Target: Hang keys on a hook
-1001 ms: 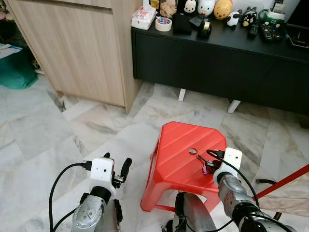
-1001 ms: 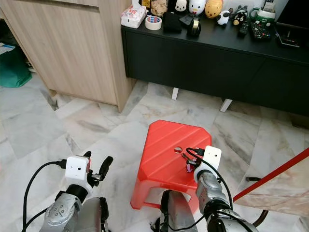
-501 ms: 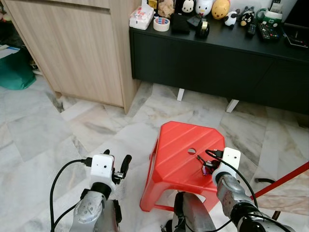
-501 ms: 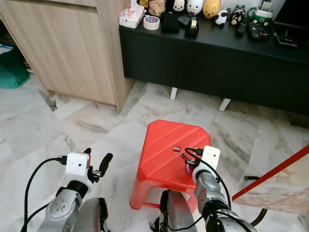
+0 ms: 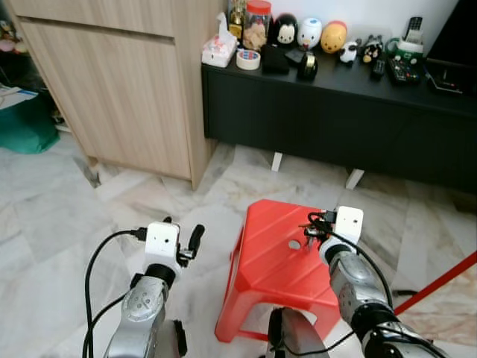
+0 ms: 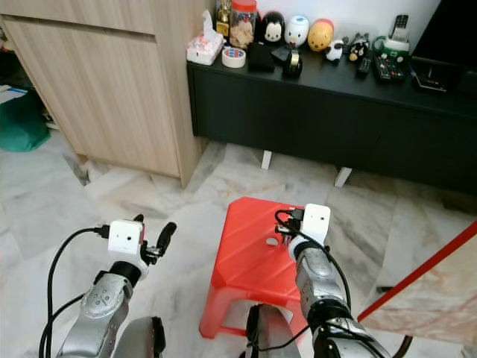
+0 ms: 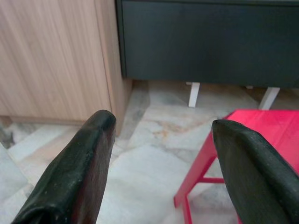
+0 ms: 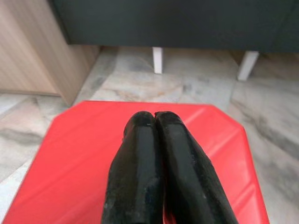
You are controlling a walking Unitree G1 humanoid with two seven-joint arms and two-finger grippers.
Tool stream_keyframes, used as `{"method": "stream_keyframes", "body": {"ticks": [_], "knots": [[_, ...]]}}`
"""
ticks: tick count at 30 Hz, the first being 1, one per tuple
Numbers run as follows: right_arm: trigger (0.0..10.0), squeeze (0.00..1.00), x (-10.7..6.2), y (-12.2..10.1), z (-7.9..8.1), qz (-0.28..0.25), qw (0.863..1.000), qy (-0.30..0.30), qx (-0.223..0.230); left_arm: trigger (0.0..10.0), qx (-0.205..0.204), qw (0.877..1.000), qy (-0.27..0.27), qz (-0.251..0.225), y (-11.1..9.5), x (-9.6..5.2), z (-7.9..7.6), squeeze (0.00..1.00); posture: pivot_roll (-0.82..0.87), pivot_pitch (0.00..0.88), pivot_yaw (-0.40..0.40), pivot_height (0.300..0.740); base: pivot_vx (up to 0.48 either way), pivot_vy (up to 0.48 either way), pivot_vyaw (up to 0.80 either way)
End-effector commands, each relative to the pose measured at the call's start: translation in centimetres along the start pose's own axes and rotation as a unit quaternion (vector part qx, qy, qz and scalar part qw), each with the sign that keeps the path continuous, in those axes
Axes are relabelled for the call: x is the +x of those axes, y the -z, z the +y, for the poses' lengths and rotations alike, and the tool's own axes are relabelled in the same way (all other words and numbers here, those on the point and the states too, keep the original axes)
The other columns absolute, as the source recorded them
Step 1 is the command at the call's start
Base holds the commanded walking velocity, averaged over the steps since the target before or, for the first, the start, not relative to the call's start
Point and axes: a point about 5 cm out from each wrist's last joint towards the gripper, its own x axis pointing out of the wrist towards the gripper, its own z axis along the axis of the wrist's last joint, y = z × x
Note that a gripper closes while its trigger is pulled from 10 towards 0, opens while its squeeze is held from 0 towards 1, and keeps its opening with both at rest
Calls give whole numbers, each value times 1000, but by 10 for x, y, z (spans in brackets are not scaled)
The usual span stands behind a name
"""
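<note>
Jaws of the right gripper [image 8: 155,115]: pressed together tip to tip, two long black matte fingers, raised over the red stool [image 5: 272,268]; a small dark bunch of keys [image 5: 311,227] hangs at the fingertips above the stool's top, too small to tell its long axis or which way it points. Jaws of the left gripper [image 7: 161,135]: spread wide, holding nothing, held out over the marble floor [image 5: 52,224] to the left of the stool. Stool: glossy red plastic, eight-sided top with shallow diagonal ribs and a round hole near the keys. Floor: pale grey-veined marble tiles. Cabinet [image 5: 119,82]: light wood-grain, tall, beyond the left gripper. Black sideboard [image 5: 335,112]: low matte surface on white legs, carrying small figurines, a roll of tape and remotes.
</note>
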Motion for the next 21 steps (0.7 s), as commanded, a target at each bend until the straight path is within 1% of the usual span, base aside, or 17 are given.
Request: {"method": "stream_keyframes", "body": {"ticks": [1,4,6,7,9,10,12,16,21], "knots": [[0,0,0,-5,-3,-1,1000,-11,-14,10000,7,1000,-1,0,1,3,1,0,60,0,-102,587,0,0,0],[0,0,0,-10,0,3,999,-39,-34,10000,9,1000,-1,-3,1,5,3,0,59,0,-100,587,0,0,0],[0,0,-1,-14,5,6,995,-76,-59,10000,11,1000,3,-7,0,7,4,0,56,0,-96,587,0,0,0],[10000,0,-1,-19,8,3,993,-94,-72,10000,12,1000,6,-9,-1,8,6,0,50,0,-90,587,0,0,0],[10000,0,-1,-23,9,-2,993,-97,-67,10000,13,1000,10,-11,-2,10,6,0,48,0,-87,587,0,0,0],[10000,0,0,-25,9,-6,993,-101,-57,10000,15,1000,13,-12,-2,11,7,0,49,0,-85,587,0,0,0],[10000,0,0,-26,9,-4,994,-99,-54,10000,16,1000,16,-13,-2,12,7,0,51,0,-82,587,0,0,0],[10000,0,1,-26,10,5,994,-92,-54,10000,17,1000,20,-17,-4,13,6,0,57,0,-75,607,0,0,0],[10000,0,0,-30,21,11,991,-120,-59,10000,20,999,31,-18,-3,16,6,0,55,0,-64,642,0,0,0]]}}
